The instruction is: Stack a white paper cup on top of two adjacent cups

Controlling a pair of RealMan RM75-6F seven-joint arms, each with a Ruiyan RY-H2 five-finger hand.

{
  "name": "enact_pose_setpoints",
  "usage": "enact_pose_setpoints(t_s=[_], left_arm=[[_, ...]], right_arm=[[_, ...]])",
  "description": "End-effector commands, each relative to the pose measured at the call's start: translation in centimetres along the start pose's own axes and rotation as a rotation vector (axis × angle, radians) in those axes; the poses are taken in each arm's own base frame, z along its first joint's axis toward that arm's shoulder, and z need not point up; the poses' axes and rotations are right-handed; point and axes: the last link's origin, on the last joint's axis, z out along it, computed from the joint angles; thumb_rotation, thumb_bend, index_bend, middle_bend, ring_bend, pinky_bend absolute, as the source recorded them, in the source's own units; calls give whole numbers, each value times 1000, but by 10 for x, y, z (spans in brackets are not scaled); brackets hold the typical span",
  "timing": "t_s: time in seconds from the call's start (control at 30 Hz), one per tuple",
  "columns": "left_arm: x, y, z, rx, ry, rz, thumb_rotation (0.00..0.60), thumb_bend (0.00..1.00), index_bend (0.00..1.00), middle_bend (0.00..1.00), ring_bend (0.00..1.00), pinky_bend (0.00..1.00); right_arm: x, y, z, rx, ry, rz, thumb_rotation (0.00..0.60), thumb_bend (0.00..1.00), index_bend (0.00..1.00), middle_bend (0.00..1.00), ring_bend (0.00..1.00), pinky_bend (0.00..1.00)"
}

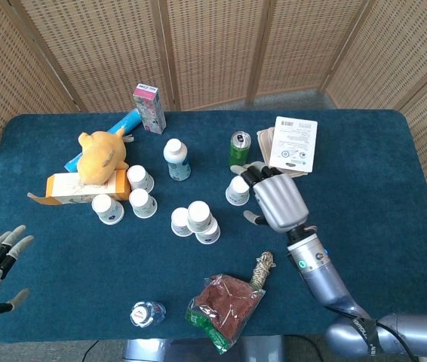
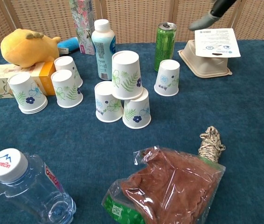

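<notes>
A blue-carpeted counter (image 1: 394, 188) carried two adjacent upturned paper cups (image 2: 107, 102) with a third on top, more cups to the left (image 2: 28, 92), a lone cup (image 2: 167, 78), a green can (image 2: 164, 39), a white bottle (image 2: 103, 48), a tissue box (image 1: 74, 188), a standing water bottle (image 2: 27, 187), and a snack bag (image 2: 169, 187).

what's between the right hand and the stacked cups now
In the head view, one lone white paper cup stands between the right hand and the three-cup stack; the rest of that stretch is bare blue cloth.
</notes>
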Motion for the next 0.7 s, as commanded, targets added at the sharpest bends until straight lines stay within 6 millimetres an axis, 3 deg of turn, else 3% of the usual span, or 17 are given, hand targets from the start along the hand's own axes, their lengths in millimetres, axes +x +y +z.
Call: enact_pose_setpoints(t_s=[0.03, 0.3, 0.43, 0.7], left_arm=[[-1, 1, -1, 0, 0, 0, 600, 309, 63, 0, 0, 0], [-1, 1, -3, 5, 5, 1, 600, 309, 62, 0, 0, 0], [-1, 0, -4, 10, 2, 2, 600, 309, 62, 0, 0, 0], [-4, 4, -4, 2, -2, 9, 600, 311, 62, 0, 0, 0]], right_arm=[[0, 39, -12, -45, 20, -11, 600, 142, 209, 312, 245, 457], [-5, 96, -31, -102, 12, -19, 600, 132, 212, 313, 245, 452], [-13, 133, -53, -138, -4, -66, 600, 111, 212, 282, 245, 447], [-21, 180, -96, -214, -3, -42, 600, 85, 201, 266, 216, 364]])
